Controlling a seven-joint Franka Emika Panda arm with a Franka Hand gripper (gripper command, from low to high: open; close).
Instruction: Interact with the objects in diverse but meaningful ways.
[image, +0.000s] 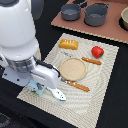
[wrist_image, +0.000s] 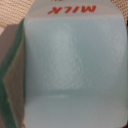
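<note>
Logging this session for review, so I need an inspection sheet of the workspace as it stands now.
Surface: cream placemat on a dark table.
Job's things: bread loaf and tomato at the mat's far edge; milk carton fills the wrist view, under the arm at the mat's near edge.
Clutter: tan plate mid-mat; two orange-handled utensils beside it; two grey pots on a brown board behind.
Hand: low, fingers at the carton; whether closed on it, unclear.
Cables: a black one loops over the gripper housing.
Surroundings: a bowl at the exterior view's right edge.
</note>
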